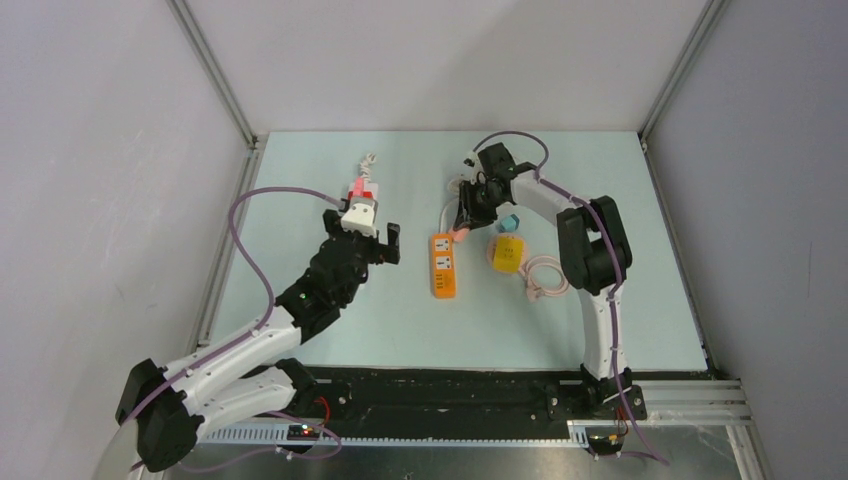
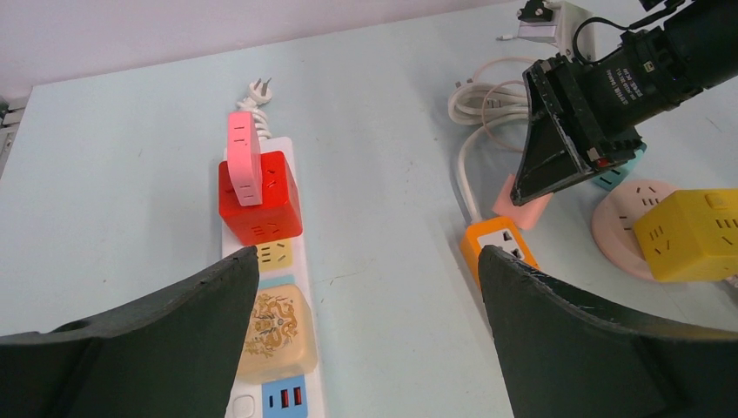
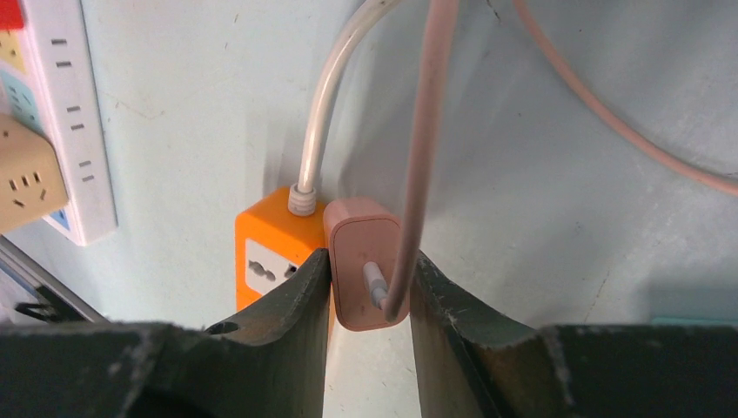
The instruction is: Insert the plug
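The plug (image 3: pixel 361 261) is coloured pale pink, the socket strip (image 3: pixel 261 225) orange; a yellow adapter (image 2: pixel 687 233), red adapter (image 2: pixel 270 209) and pale-green worktop (image 2: pixel 113 174) are seen.

The pink plug (image 3: pixel 357 248) is showing smooth matt plastic, the orange strip (image 3: pixel 268 225) is gleaming as glossy plastic, and the tabletop (image 3: pixel 566 261) is looking matt and faintly scuffed.

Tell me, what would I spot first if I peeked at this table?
The bright orange power strip in the middle of the table pops out first. At its far end, the right arm's black jaws pinch a pink plug from both sides. A red cube sits ahead of the left arm, and a yellow cube sits just right of the orange strip.
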Controlling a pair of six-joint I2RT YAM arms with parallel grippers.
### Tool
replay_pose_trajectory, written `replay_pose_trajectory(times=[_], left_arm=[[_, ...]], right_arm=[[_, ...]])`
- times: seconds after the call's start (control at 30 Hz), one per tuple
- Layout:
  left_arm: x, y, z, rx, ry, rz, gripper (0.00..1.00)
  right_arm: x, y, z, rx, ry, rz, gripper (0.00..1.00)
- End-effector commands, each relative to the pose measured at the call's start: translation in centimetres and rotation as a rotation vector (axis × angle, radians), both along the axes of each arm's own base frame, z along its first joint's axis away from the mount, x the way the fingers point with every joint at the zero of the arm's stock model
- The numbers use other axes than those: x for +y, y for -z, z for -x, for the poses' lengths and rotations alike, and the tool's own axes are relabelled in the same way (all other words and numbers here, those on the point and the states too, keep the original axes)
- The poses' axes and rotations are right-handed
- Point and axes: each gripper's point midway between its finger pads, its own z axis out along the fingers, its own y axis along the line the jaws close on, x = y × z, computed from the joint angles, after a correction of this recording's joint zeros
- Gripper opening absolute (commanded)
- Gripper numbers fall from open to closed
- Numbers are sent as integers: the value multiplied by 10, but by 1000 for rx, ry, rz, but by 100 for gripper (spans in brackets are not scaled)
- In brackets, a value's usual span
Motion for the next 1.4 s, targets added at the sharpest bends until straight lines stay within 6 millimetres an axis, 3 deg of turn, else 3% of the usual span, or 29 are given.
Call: replay_pose_trajectory(times=[0.0,0.3,0.4,0.53,0.67,0.73,0.8,0.97,1.27,1.37], left_arm=[[4,-25,-3,-53,-26,64,100],[8,-21,1,-54,-22,63,100],[8,-21,1,-55,-21,65,100],[8,-22,1,-56,-17,70,100],[9,-22,2,-57,-16,76,100],[10,-21,1,-55,-18,74,100],[10,-21,1,-55,-16,74,100],[10,-19,1,-53,-18,72,100],[13,-12,-1,-36,-34,66,100],[12,-10,-2,-31,-35,64,100]], right_arm=[[-1,-57,-2,-123,-100,-49,0],[-33,-143,-17,-347,-108,-83,0],[-48,-163,-18,-431,-125,-39,0],[-73,-200,-16,-582,-167,-7,0],[-101,-249,-18,-757,-155,-13,0],[-107,-269,-9,-851,-215,-10,0],[-111,-269,-1,-908,-300,29,0],[-116,-229,20,-904,-538,122,0],[-109,-157,59,-803,-706,158,0],[-106,-145,66,-808,-736,172,0]])
